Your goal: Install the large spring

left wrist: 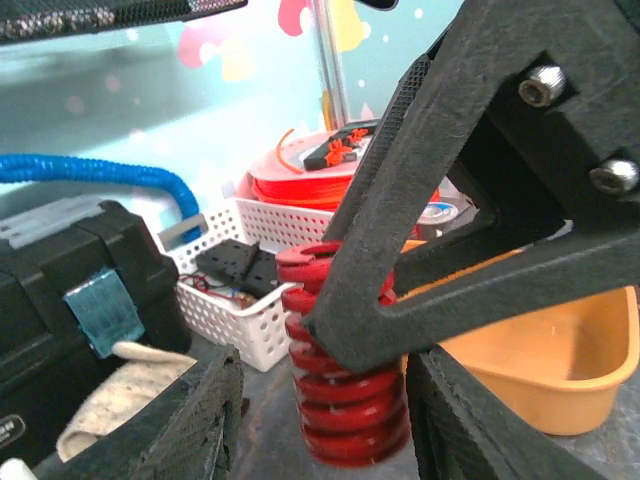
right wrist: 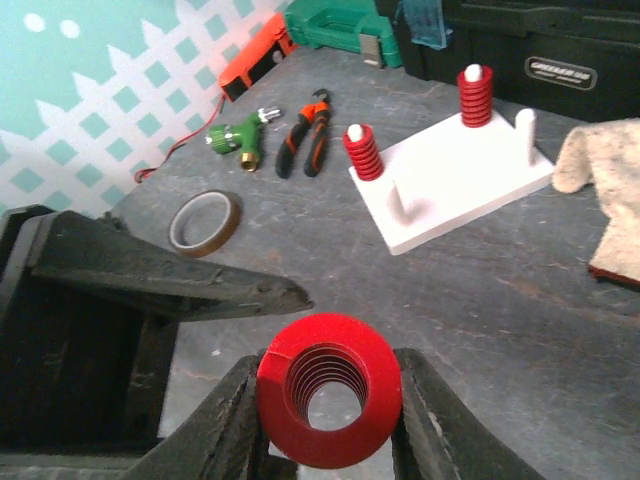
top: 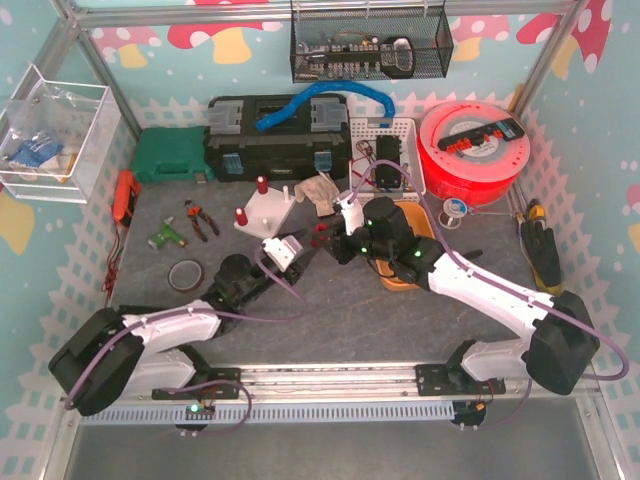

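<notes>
My right gripper (right wrist: 330, 420) is shut on the large red spring (right wrist: 330, 402), one finger on each side, and holds it upright high above the grey table. In the left wrist view the spring (left wrist: 345, 420) stands between my left gripper's fingers (left wrist: 190, 420). My left gripper (left wrist: 325, 410) is open around it, with a gap on its left side. In the top view both grippers meet mid-table, left (top: 305, 245) and right (top: 335, 242). The white peg base (right wrist: 450, 190) lies beyond with two small red springs (right wrist: 362, 152) on its pegs; it also shows in the top view (top: 265, 212).
An orange bowl (top: 410, 270) sits under my right arm. A white basket (top: 385, 150), a black toolbox (top: 275, 135) and a red spool (top: 475, 150) stand at the back. A cloth (right wrist: 600, 170), a tape roll (right wrist: 205, 222) and pliers (right wrist: 305, 140) lie on the table.
</notes>
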`<control>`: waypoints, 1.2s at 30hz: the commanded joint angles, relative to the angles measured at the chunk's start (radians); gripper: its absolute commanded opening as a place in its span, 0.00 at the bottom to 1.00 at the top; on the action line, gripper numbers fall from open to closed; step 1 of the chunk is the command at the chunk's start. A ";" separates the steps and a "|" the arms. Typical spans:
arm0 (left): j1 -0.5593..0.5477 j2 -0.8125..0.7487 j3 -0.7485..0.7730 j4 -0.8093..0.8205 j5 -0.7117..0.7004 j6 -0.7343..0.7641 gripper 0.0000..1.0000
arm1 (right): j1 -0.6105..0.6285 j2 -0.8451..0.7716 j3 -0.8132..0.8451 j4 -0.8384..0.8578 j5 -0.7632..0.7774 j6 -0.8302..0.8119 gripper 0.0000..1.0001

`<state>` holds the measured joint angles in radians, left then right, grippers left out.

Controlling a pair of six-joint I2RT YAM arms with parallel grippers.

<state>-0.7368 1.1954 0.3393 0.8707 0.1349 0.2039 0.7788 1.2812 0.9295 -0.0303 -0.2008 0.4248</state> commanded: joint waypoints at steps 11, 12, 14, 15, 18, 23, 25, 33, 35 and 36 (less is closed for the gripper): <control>-0.009 0.105 0.047 0.066 0.012 0.102 0.41 | -0.001 -0.022 -0.054 0.124 -0.107 0.065 0.00; -0.009 0.107 0.054 0.051 0.006 0.102 0.38 | -0.001 -0.021 -0.055 0.123 -0.109 0.058 0.00; -0.009 0.109 0.067 0.020 -0.009 0.100 0.26 | -0.001 -0.016 -0.056 0.122 -0.123 0.044 0.01; -0.009 0.111 0.071 0.009 -0.014 0.100 0.19 | -0.001 -0.014 -0.055 0.122 -0.132 0.037 0.07; -0.009 0.119 0.074 -0.007 -0.019 0.094 0.02 | -0.001 -0.012 -0.054 0.122 -0.156 0.025 0.19; -0.009 0.131 0.059 0.014 -0.017 0.071 0.00 | -0.001 -0.032 -0.058 0.132 -0.165 0.044 0.43; -0.009 0.134 0.051 0.035 -0.010 0.063 0.00 | -0.002 -0.040 -0.067 0.154 -0.174 0.060 0.45; -0.009 0.138 0.043 0.060 -0.009 0.056 0.00 | -0.002 -0.034 -0.090 0.207 -0.186 0.116 0.46; -0.009 0.140 0.031 0.083 -0.014 0.053 0.00 | -0.002 -0.044 -0.100 0.223 -0.161 0.145 0.49; -0.009 0.142 0.022 0.106 -0.015 0.051 0.00 | -0.003 -0.048 -0.103 0.230 -0.150 0.158 0.50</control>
<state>-0.7429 1.3197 0.3824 0.9203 0.1341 0.2718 0.7616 1.2758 0.8417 0.1211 -0.3046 0.5236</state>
